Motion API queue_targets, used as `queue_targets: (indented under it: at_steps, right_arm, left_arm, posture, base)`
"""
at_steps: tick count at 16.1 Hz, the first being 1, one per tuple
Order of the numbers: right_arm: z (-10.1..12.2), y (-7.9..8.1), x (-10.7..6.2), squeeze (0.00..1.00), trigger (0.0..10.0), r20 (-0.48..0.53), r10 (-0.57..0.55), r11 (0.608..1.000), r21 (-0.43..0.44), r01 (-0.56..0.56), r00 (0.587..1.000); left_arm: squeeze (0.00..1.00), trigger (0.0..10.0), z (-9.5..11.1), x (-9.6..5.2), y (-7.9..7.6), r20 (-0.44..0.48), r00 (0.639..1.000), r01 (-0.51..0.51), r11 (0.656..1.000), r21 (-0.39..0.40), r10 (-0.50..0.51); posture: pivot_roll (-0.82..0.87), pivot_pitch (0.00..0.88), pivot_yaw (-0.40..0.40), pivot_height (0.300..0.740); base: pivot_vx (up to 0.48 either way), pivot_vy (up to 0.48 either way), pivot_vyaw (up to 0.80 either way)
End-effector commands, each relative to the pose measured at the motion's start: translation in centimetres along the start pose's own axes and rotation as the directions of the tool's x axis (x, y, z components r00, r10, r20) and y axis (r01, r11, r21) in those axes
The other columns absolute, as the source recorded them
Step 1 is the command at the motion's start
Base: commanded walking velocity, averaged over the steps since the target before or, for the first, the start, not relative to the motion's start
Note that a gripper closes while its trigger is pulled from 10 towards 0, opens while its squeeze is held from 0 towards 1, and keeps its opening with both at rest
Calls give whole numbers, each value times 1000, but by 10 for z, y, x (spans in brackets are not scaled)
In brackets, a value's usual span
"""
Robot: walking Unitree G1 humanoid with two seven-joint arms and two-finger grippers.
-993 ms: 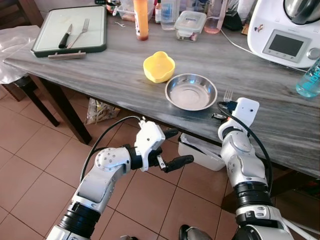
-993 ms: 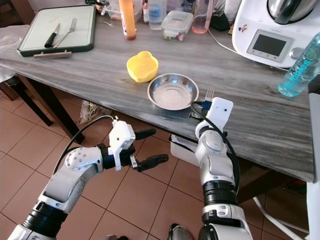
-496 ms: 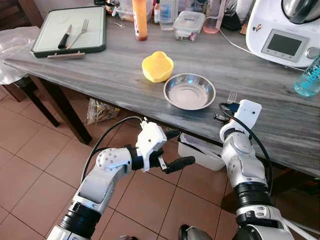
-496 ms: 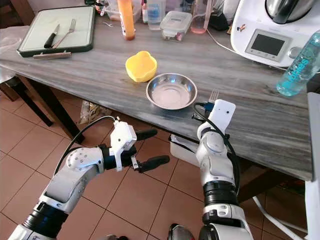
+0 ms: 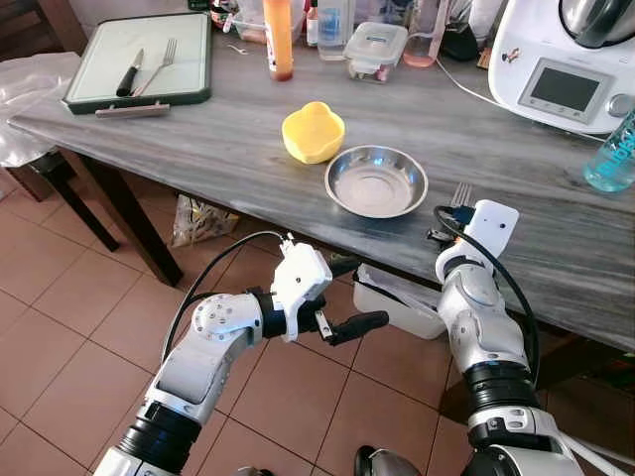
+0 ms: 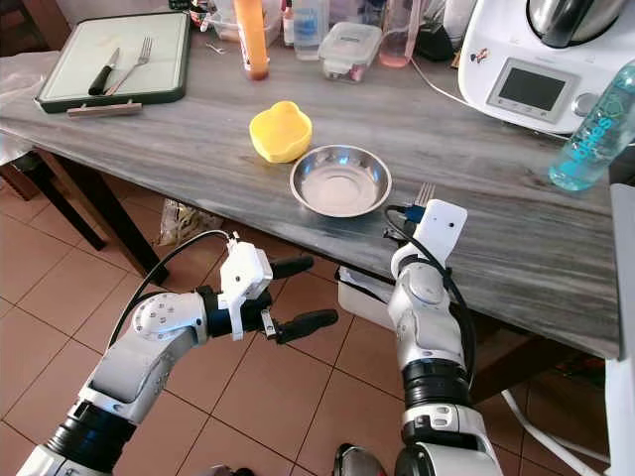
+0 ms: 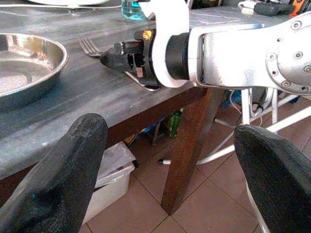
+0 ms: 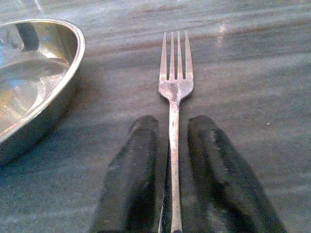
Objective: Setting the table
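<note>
Bare table [image 5: 248, 149] lay open at frame centre-left. The bowl [image 5: 376, 181] crowded my fork [image 8: 175, 87] from the left; the bottle [image 5: 611, 154] stood well right.

yellow bowl [image 5: 314, 132], silver plate [image 5: 377, 181], grey streaked table [image 5: 218, 139], black grippers [image 8: 170, 145]

I see a long grey wood-grain bench [image 5: 198, 139] on dark legs, standing over a terracotta tile floor [image 5: 60, 327]. A white plastic bin [image 5: 402, 302] sits beneath it, and a crumpled bag [image 5: 198, 220] lies near one leg.
</note>
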State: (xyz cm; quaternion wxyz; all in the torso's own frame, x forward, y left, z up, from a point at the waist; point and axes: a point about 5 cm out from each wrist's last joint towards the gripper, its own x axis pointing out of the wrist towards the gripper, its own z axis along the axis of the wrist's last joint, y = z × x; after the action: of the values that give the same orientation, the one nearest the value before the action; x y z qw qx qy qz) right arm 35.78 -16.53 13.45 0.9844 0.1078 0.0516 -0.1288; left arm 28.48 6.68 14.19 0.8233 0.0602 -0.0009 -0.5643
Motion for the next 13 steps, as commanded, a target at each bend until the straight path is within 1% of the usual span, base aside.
queue_targets:
  at_steps: [1, 4, 9, 10, 11, 13]
  right_arm:
    - [-2, -5, 1, 1000, 10000, -10, -22, 1000, 8, 22, 1000]
    - [-1, -5, 2, 1000, 10000, -6, -21, 1000, 5, 21, 1000]
    - [16, 1, 0, 1000, 10000, 79, 16, 1000, -23, -15, 997]
    - [22, 2, -3, 1000, 10000, 115, 31, 999, -41, -26, 993]
    - [23, 2, -4, 1000, 10000, 122, 33, 999, -42, -28, 992]
    - [33, 1, -9, 1000, 10000, 174, 49, 997, -70, -37, 983]
  left_arm:
    - [0, 10000, -1, 1, -3, -9, 1000, 20, 1000, 11, -20]
    - [0, 10000, -1, 1, -3, -9, 1000, 18, 1000, 10, -18]
    - [0, 10000, -1, 1, -3, -6, 1000, 15, 1000, 13, -15]
    - [0, 10000, -1, 1, -2, -6, 1000, 13, 1000, 13, -13]
    - [0, 10000, -1, 1, -2, -6, 1000, 13, 1000, 13, -13]
    - [0, 10000, -1, 1, -2, -5, 1000, 13, 1000, 14, -13]
  posture:
    - [40, 183, 2, 740]
    - [40, 182, 1, 740]
    - [39, 178, 1, 740]
    - [39, 176, 1, 740]
    - [39, 176, 1, 740]
    - [38, 176, 4, 740]
  base:
    - [0, 0, 0]
    - [0, 0, 0]
    - [0, 0, 0]
    - [0, 0, 0]
    - [0, 0, 0]
    - [0, 0, 0]
